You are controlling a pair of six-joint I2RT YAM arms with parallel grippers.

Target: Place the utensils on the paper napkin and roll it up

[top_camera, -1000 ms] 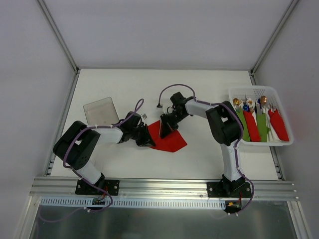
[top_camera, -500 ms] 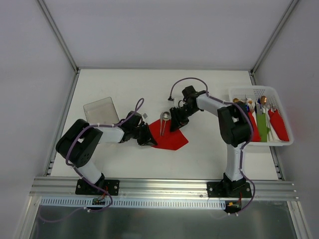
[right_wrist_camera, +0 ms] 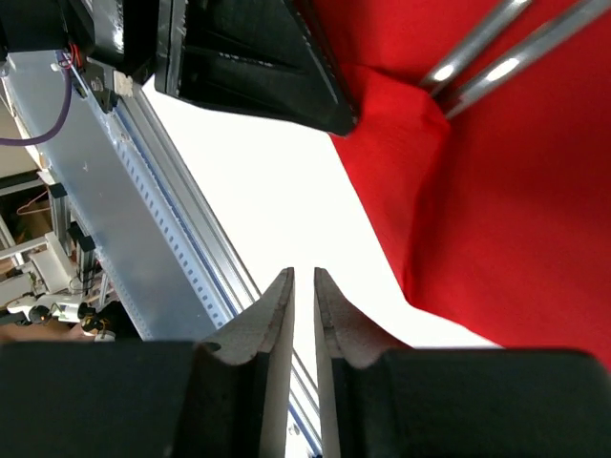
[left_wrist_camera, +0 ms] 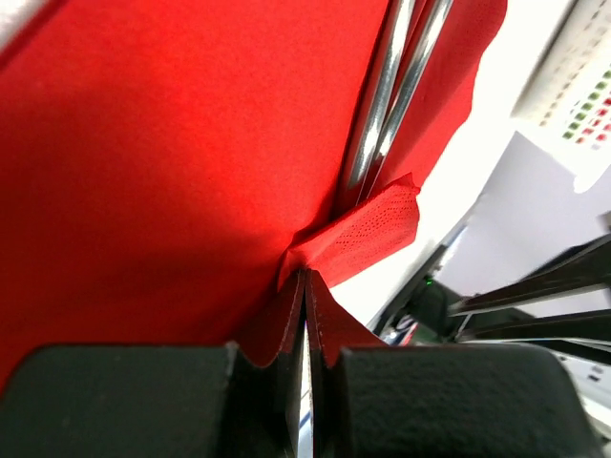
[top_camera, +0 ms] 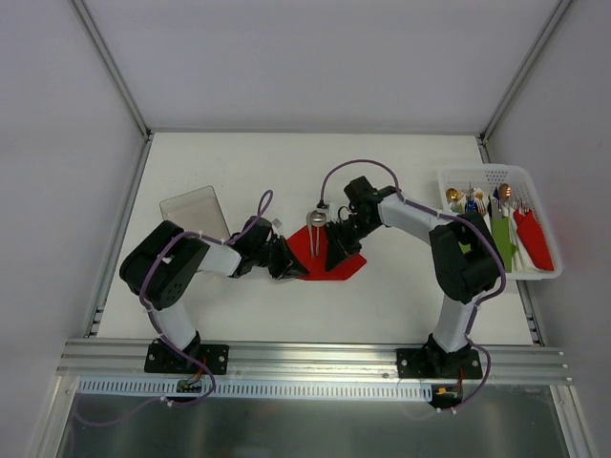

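The utensils (top_camera: pixel 313 229) are already laid on the paper napkin (top_camera: pixel 349 266). Their slim handles run along its left part and the round spoon bowl pokes out past its far edge, so the placing step is judged done. Now the rolling: it is only just begun! The left hand (left_wrist_camera: pixel 305 291) is clamped tight on a pinch of the napkin's near edge, right beside the handle ends, and a small flap of paper is seen folded up against those handles in the left wrist view. The right hand (right_wrist_camera: pixel 304 279) is held over the napkin, just right of the handles. Its fingers are almost together, with a thin gap between them and nothing in it. No full turn of paper is wrapped round the metal yet, so nearly the whole roll is judged left to do. Well off to the napkin's right, a white basket (top_camera: pixel 549 272) of finished bundles (top_camera: pixel 482 243) is parked. Much is masked here. From above, the napkin's middle is covered by the right arm and the pinched edge by the left. Two handles are made out, and both heads are shown, but the second piece cannot be named. Whether the flap lies over the handle ends or merely against them cannot be told.
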